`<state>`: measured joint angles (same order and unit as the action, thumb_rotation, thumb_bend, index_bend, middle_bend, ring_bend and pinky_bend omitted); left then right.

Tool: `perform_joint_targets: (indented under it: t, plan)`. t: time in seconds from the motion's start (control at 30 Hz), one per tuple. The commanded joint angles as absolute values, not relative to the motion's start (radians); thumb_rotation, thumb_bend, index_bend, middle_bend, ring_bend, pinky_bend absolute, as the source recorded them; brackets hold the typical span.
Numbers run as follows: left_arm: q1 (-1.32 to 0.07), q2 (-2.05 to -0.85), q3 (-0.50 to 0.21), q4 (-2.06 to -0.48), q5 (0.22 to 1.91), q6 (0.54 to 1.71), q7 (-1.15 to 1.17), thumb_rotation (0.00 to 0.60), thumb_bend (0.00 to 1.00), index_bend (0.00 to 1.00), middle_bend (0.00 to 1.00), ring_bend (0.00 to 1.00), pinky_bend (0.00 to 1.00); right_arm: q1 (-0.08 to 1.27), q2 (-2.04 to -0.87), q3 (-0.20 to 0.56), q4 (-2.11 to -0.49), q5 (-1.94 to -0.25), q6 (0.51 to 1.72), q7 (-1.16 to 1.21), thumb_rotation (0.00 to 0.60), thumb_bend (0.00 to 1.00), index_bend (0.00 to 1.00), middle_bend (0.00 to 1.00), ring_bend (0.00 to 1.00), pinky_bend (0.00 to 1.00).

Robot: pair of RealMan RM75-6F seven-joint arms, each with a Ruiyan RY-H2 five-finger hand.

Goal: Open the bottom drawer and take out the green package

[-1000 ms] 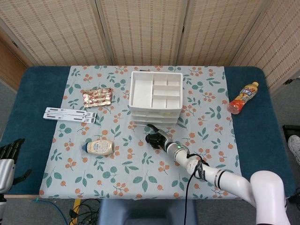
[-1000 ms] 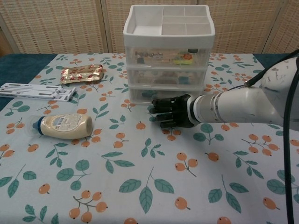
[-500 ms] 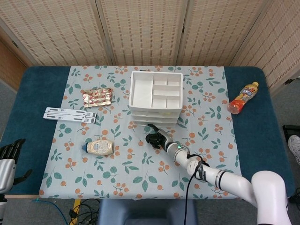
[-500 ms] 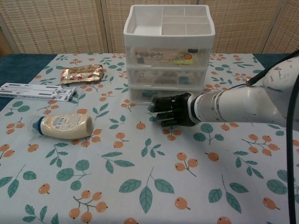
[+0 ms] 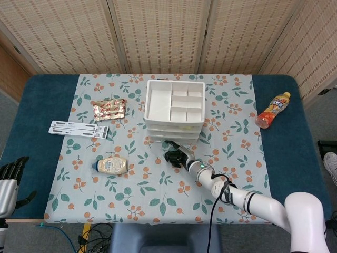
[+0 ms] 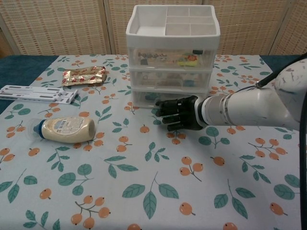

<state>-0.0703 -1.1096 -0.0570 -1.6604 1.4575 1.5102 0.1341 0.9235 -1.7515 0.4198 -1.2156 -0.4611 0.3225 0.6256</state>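
Note:
The white three-drawer unit (image 6: 172, 57) stands at mid-table, also seen in the head view (image 5: 175, 113). Its bottom drawer (image 6: 142, 99) is closed. Through its translucent front I make out a dim greenish shape (image 6: 151, 97), too blurred to name. My right hand (image 6: 176, 113), black with fingers spread, sits right at the bottom drawer's front, low over the cloth, and holds nothing; I cannot tell whether its fingertips touch the front. In the head view this right hand (image 5: 174, 155) lies just below the unit. My left hand (image 5: 8, 182) hangs off the table's near left corner, fingers apart and empty.
A mayonnaise bottle (image 6: 64, 129) lies on its side at the left. Farther back left are a foil snack packet (image 6: 84, 75) and two white flat strips (image 6: 33, 93). An orange drink bottle (image 5: 273, 109) lies at the far right on the blue cloth.
My right hand has shifted slightly to the right. The drawer stays closed, and the left hand has not moved.

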Motion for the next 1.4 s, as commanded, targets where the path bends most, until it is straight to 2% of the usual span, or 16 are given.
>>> perform_joint_targets:
  t: [0.03, 0.8, 0.97, 1.27, 1.4]
  plan:
    - [-0.07, -1.11, -0.057, -1.661, 1.458, 1.51, 0.135, 0.6, 0.18, 0.08, 0.13, 0.14, 0.15, 0.92, -1.747, 0.417, -1.224, -0.463, 0.321, 0.622, 0.6, 0.75, 0.11, 0.74, 0.87, 0.96]
    - [-0.074, -1.117, -0.053, -1.661, 1.468, 1.507, 0.139, 0.6, 0.18, 0.08, 0.13, 0.14, 0.15, 0.856, -1.673, 0.365, -1.386, -0.505, 0.329, 0.591, 0.6, 0.77, 0.11, 0.73, 0.87, 0.96]
    - [-0.074, -1.117, -0.053, -1.664, 1.468, 1.508, 0.141, 0.6, 0.18, 0.08, 0.13, 0.14, 0.15, 0.837, -1.655, 0.367, -1.418, -0.52, 0.331, 0.594, 0.6, 0.77, 0.0, 0.72, 0.87, 0.96]
    - [-0.074, -1.116, -0.055, -1.666, 1.47, 1.51, 0.141, 0.6, 0.18, 0.08, 0.13, 0.14, 0.15, 0.792, -1.602, 0.367, -1.509, -0.563, 0.323, 0.594, 0.6, 0.77, 0.0, 0.72, 0.87, 0.96]
    - [-0.076, -1.116, -0.055, -1.668, 1.472, 1.509, 0.142, 0.6, 0.18, 0.08, 0.13, 0.14, 0.15, 0.745, -1.53, 0.367, -1.635, -0.641, 0.357, 0.559, 0.6, 0.77, 0.0, 0.71, 0.87, 0.96]
